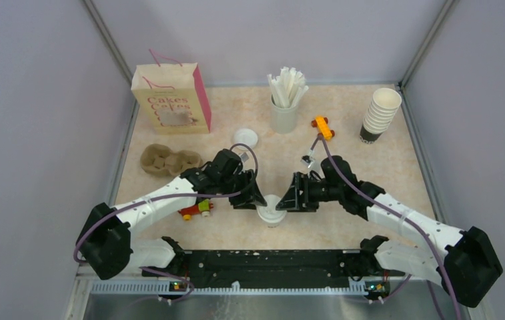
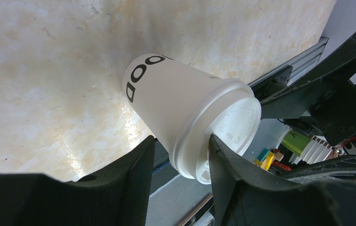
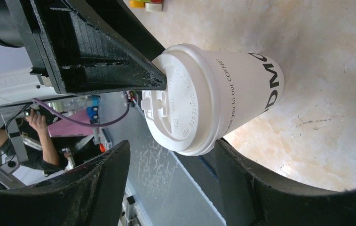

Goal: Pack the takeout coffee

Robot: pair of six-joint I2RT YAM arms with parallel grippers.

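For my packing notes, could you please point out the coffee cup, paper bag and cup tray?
coffee cup (image 3: pixel 241 89): right wrist view, side wall.
paper bag (image 1: pixel 169 100): top external view, front face.
cup tray (image 1: pixel 169 160): top external view, moulded top.

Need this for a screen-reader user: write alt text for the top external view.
The left gripper and right gripper, both open, flank a lidded white cup near the front of the table. Behind are a Cakes bag, a brown cup tray, a holder of white sticks and stacked cups.
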